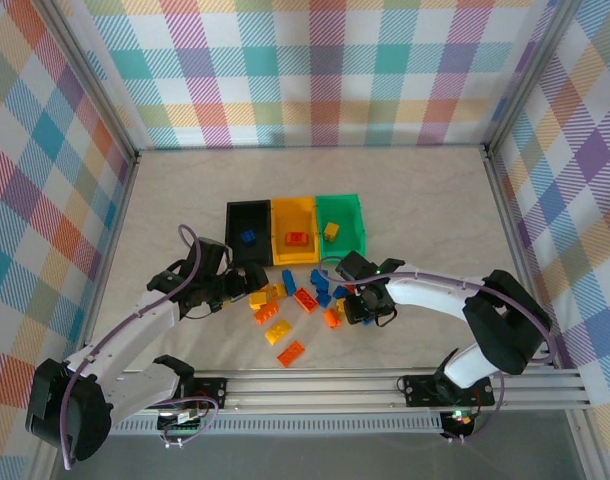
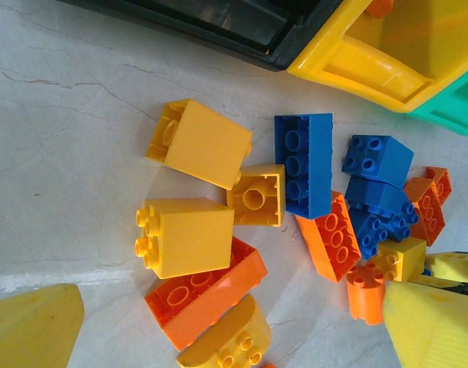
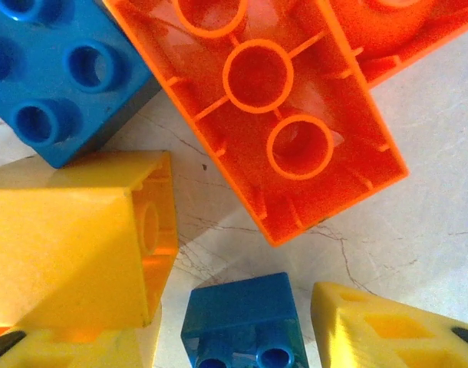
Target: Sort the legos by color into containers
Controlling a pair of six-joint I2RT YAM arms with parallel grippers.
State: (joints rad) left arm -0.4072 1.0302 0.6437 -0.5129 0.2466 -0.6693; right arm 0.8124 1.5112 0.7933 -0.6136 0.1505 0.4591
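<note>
Sorting legos (image 1: 303, 300) on the table (image 1: 415, 210).
The left gripper (image 2: 230, 307) is spread wide; a blue lego (image 3: 242, 314) is bracketed, unclamped, by the right gripper (image 3: 237, 303).

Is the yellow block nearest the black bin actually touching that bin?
Apart. The left wrist view shows a strip of bare table between the yellow block and the black bin.

A pale, marble-patterned surface (image 1: 425, 200) with thin dark veins. Walls (image 1: 315, 70) of bright pastel plaid cloth enclose it on three sides, held by metal corner posts (image 1: 90, 75).
</note>
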